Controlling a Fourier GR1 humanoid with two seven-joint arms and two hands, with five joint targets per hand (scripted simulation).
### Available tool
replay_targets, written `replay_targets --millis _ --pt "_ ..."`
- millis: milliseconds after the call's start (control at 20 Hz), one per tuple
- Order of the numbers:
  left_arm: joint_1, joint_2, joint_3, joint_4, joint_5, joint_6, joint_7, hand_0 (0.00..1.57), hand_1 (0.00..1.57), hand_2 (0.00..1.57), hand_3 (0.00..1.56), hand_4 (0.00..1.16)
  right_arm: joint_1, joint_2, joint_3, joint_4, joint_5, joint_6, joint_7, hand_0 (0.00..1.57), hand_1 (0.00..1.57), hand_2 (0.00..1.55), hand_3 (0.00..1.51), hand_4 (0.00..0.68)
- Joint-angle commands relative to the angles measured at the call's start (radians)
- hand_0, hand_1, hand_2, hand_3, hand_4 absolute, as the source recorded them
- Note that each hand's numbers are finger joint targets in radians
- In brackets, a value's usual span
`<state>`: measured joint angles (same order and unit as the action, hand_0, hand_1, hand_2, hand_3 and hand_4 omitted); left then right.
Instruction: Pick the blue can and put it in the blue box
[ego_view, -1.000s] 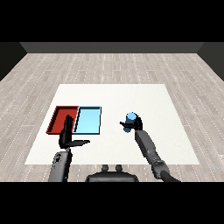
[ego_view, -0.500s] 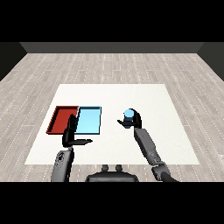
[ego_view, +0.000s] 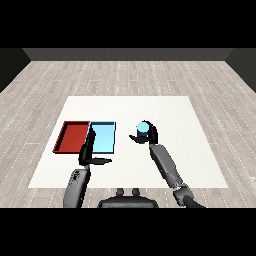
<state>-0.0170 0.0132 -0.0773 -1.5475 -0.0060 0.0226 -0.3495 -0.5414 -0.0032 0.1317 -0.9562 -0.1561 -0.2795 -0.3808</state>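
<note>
Fingers of our right hand (ego_view: 149, 136) curl round the blue can (ego_view: 143, 128), clamped on its sides, with the can's pale top showing above them. We see the can upright in that grasp, out at about three o'clock from the blue tray (ego_view: 102, 138) and apart from it, over the white table (ego_view: 200, 150). We cannot tell whether the can's base touches the table. Our left hand (ego_view: 88, 151) stands at the blue tray's six o'clock edge, fingers straight and together pointing toward twelve o'clock, thumb spread out toward three, holding nothing. Its fingertips overlap the seam between the two trays. At nine o'clock of the blue tray lies the red tray (ego_view: 72, 137), touching it side by side.
</note>
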Motion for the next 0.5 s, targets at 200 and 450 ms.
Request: replay_targets --millis 200,450 --pt "-0.057 -0.013 -0.065 0.019 0.021 0.024 0.026 0.00 0.00 0.00 0.00 0.00 0.167 -0.077 0.000 -0.261 0.006 0.101 0.081 1.44 1.44 1.47 1.34 0.556" --pt "-0.087 -0.013 -0.147 0.033 0.028 0.110 0.054 0.00 0.00 0.00 0.00 0.00 0.127 -0.042 -0.032 -0.220 0.047 0.121 0.064 1.44 1.44 1.46 1.35 0.562"
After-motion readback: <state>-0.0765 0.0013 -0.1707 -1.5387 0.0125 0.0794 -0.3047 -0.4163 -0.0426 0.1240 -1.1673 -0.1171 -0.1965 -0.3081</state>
